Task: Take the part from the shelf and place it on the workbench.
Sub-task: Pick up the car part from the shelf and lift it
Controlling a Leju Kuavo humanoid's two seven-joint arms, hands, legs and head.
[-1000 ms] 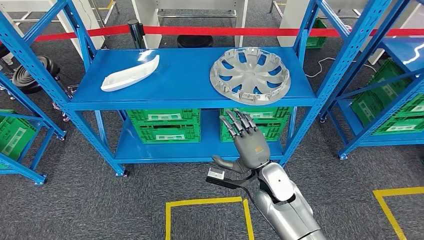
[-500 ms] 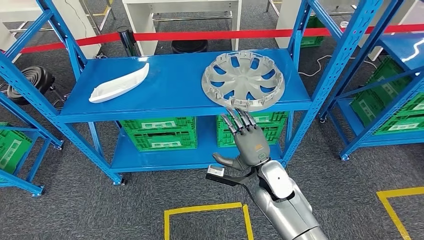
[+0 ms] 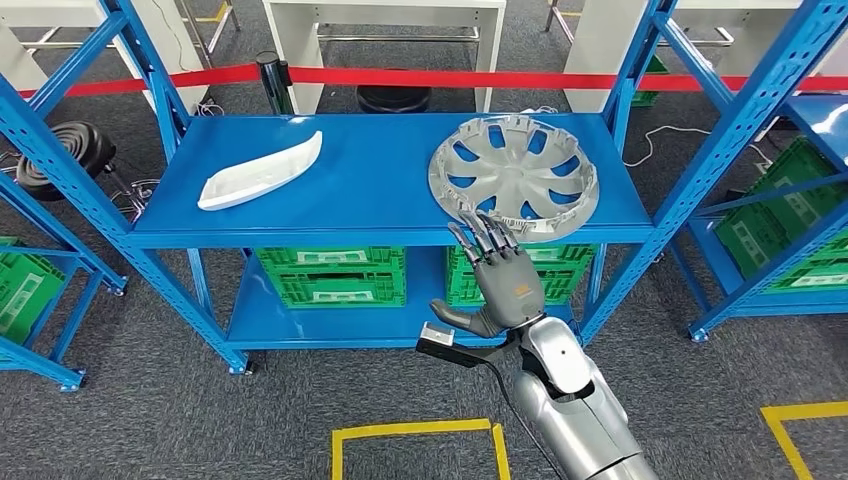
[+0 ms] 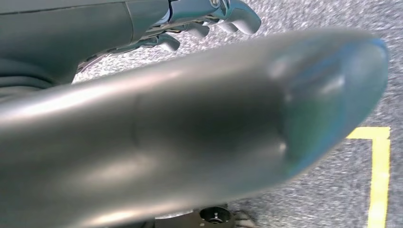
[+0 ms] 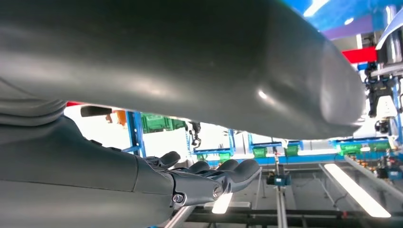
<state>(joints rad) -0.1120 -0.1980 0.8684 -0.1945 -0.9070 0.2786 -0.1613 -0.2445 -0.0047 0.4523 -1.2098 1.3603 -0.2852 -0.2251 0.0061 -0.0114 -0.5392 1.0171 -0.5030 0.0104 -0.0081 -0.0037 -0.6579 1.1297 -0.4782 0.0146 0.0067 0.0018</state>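
Blue shelf (image 3: 370, 205): one hubcap (image 3: 514, 176), one white part (image 3: 260, 172).

You are looking down on a dark grey carpet floor (image 3: 150, 420) marked with yellow tape lines (image 3: 415, 432). A blue steel shelf rack (image 3: 350, 215) stands ahead of you, with green crates (image 3: 330, 275) on its lower level. More blue racks flank it, the one on the right (image 3: 770, 150) also holding green crates (image 3: 790, 215). Behind the racks a red barrier belt (image 3: 480, 78) runs across, fixed to a black post (image 3: 270, 80). Beyond it stand white table legs (image 3: 300, 60) and a black round stool (image 3: 70, 150) near the middle.
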